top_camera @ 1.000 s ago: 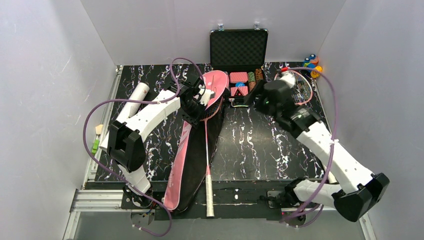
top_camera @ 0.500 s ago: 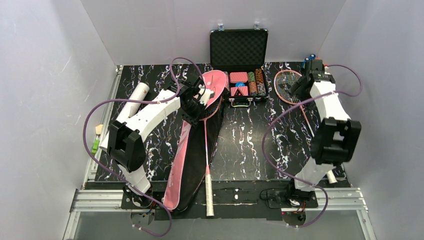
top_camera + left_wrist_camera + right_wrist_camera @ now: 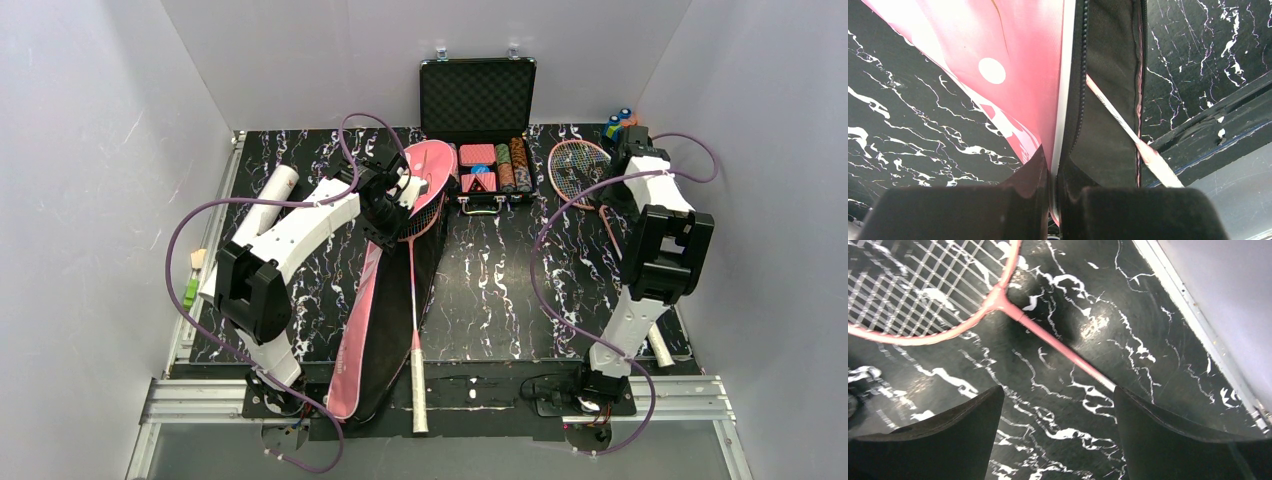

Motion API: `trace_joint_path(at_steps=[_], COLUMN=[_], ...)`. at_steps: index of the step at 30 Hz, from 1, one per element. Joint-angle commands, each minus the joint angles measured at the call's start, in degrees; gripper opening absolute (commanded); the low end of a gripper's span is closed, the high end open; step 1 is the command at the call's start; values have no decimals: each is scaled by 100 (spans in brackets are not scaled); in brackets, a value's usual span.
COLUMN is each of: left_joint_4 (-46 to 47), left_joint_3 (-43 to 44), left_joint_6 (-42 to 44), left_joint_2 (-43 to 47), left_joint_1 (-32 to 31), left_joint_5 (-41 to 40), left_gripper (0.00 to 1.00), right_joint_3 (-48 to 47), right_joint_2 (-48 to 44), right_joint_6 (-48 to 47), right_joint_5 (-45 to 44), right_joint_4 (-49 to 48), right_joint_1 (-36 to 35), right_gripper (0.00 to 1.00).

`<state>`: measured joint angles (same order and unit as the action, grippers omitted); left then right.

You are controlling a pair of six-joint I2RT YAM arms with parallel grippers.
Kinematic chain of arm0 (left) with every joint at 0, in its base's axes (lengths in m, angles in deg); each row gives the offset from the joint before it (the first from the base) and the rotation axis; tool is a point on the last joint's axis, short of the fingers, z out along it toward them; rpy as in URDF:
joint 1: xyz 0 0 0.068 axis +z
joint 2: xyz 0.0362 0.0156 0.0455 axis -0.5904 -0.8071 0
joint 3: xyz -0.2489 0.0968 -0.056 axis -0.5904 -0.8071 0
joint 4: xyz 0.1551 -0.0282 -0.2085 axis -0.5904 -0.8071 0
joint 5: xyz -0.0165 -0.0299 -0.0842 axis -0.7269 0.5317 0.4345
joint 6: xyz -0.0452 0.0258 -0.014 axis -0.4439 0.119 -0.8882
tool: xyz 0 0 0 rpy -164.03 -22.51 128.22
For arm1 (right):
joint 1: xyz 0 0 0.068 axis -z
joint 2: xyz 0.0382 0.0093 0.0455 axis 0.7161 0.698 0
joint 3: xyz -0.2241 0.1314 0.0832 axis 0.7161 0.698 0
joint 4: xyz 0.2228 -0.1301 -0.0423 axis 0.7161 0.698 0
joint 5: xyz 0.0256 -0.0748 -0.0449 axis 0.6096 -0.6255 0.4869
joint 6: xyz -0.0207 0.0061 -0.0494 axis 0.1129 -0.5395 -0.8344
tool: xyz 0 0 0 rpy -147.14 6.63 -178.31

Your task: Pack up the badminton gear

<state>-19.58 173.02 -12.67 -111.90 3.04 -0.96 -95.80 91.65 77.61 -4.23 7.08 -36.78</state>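
Note:
The pink "SPORT" bag (image 3: pixel 372 300) lies lengthwise left of centre, its flap lifted at the far end. My left gripper (image 3: pixel 396 205) is shut on the flap's white-piped edge (image 3: pixel 1063 100). One pink racket (image 3: pixel 413 300) lies in the bag's black inside (image 3: pixel 1108 100), with its shaft (image 3: pixel 1115 117) showing and its white handle sticking out near the front edge. A second pink racket (image 3: pixel 578 170) lies flat at the far right. My right gripper (image 3: pixel 616 212) hovers open over its shaft (image 3: pixel 1058 345), just behind the throat, touching nothing. A long white tube (image 3: pixel 270 195) lies at the far left.
An open black case (image 3: pixel 478 100) of poker chips stands at the back centre. Small colourful blocks (image 3: pixel 622 122) sit in the far right corner. The right wall (image 3: pixel 1228 300) runs close beside the right gripper. Small green and wooden pieces (image 3: pixel 190 280) lie off the mat's left edge.
The right arm has swung from near the chip case to the far right and now hangs over the second racket's shaft. The left gripper still holds the bag flap in the same place.

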Motion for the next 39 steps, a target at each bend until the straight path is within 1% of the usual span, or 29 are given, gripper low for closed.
trace_joint_path(at_steps=[1,3,6,9,12,21,25,30,31,32,35,39], left_joint_4=[84,54,-5,-32,-4,35,9,-37,-55,-56,-73,11], left_joint_3=[163,223,364,412,406,308,334,472,494,511,525,404], left_joint_6=[-77,-77,-77,-77,-102,-103,-112,-119,-115,-116,-75,-67], left_joint_2=[268,269,267,293,309,347,333,310,293,280,248,304], left_joint_1=[29,25,28,27,27,27,27,28,27,23,27,28], left_joint_5=[179,192,244,284,317,264,277,237,250,243,154,115], left_gripper=[0,0,0,0,0,0,0,0,0,0,0,0], right_joint_3=[36,119,195,129,103,284,324,378,364,344,389,419], right_joint_2=[169,197,282,454,585,761,788,712,718,733,743,754], right_joint_6=[-936,-1164,-1270,-1395,-1472,-1602,-1588,-1510,-1511,-1501,-1489,-1493], right_joint_5=[-203,-218,60,215,581,1304,1462,1480,1520,1484,1461,1517], right_joint_4=[-333,-417,-511,-524,-541,-656,-611,-549,-494,-436,-407,-337], right_joint_1=[106,178,329,410,537,720,722,722,722,722,729,731], right_gripper=[88,88,84,83,80,79,76,69,79,82,84,80])
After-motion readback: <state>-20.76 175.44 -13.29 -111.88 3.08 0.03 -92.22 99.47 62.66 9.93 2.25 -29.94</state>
